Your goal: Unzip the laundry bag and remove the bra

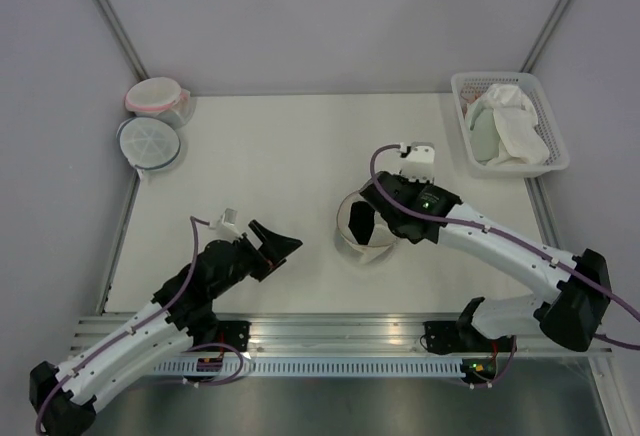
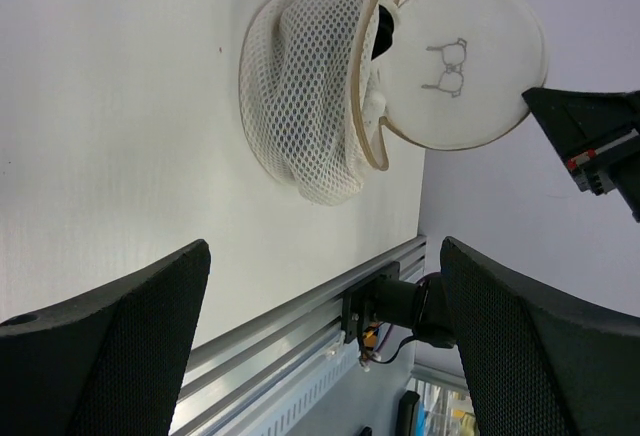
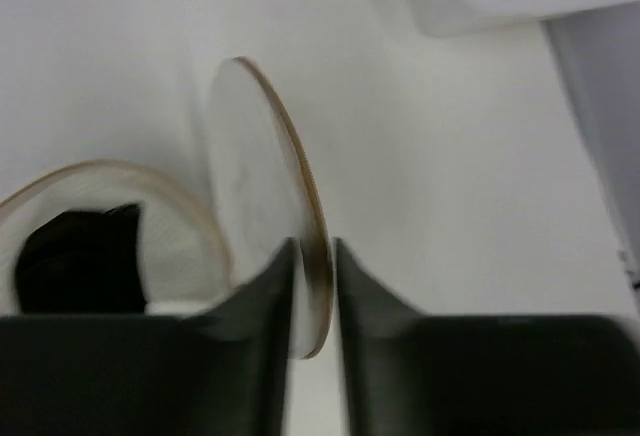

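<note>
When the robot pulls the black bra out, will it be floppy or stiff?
Probably floppy: the bra lies bunched in a dark heap inside the laundry bag. Likely light too, being small enough to fit in that soft mesh.

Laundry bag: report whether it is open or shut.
Open. The laundry bag has its lid stood up on edge, pinched by the right gripper; the bra shows inside.
</note>
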You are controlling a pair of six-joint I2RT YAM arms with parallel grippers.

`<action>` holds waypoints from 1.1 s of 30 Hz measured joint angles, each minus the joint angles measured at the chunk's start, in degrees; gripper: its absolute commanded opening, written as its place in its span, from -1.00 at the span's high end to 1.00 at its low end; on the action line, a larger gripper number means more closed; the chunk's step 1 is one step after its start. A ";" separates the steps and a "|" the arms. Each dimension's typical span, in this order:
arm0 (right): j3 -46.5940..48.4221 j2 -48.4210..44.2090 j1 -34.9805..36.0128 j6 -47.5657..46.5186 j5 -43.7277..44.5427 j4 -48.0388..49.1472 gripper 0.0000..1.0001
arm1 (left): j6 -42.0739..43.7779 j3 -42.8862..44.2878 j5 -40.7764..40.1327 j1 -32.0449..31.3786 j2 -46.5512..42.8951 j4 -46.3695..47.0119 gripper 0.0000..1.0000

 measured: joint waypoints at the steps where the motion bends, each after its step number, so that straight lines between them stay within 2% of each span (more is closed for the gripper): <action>1: 0.00 0.00 -2.25 3.80 2.56 -3.08 -0.82 | 0.00 0.22 0.13 0.00 0.87 0.26 -0.98; 2: 0.00 -0.09 -3.82 6.01 4.61 -5.16 -0.95 | 0.00 0.48 0.28 0.00 1.90 0.63 -0.98; 4: -0.11 -0.68 -7.32 9.62 7.80 -9.07 -0.96 | 0.00 0.90 0.57 0.00 3.23 1.05 -0.98; 6: -0.90 -2.60 -8.68 9.18 7.91 -8.50 -0.96 | 0.04 1.11 1.11 0.00 3.93 1.84 -0.98; 9: -3.93 -7.48 -8.68 3.61 2.51 -1.40 -0.96 | 0.98 1.25 1.33 0.00 4.79 3.72 -0.95; 12: -7.63 -11.13 -8.59 -2.60 -6.49 6.56 -0.96 | 4.11 1.62 1.31 0.00 7.69 7.26 -0.83; 15: -8.81 -9.88 -8.59 -6.80 -13.49 11.65 -0.96 | 9.68 5.31 1.42 0.04 16.06 10.05 -0.65; 18: -10.14 -7.30 -8.50 -9.68 -18.95 15.65 -0.96 | 16.22 12.98 2.29 0.09 27.89 12.09 -0.52; 23: -12.57 -5.27 -8.52 -11.56 -23.82 17.88 -0.95 | 24.28 24.39 5.77 0.09 44.22 15.37 -0.40; 26: -13.60 -5.27 -8.52 -11.89 -25.14 18.97 -0.96 | 27.43 27.82 7.69 0.09 51.47 15.89 -0.10; 27: -13.81 -5.27 -8.52 -11.98 -25.49 19.08 -0.95 | 28.20 28.85 8.24 0.09 53.79 15.54 0.11; 29: -13.97 -5.25 -8.52 -12.33 -25.83 19.28 -0.93 | 29.55 30.97 8.79 0.09 57.64 13.55 0.34; 30: -13.99 -5.25 -8.52 -12.48 -26.05 19.52 -0.93 | 30.03 32.39 8.83 0.09 59.78 12.07 0.55; 33: -13.99 -4.81 -8.52 -13.07 -27.15 20.96 -0.89 | 31.39 34.82 8.83 0.09 64.02 9.01 0.95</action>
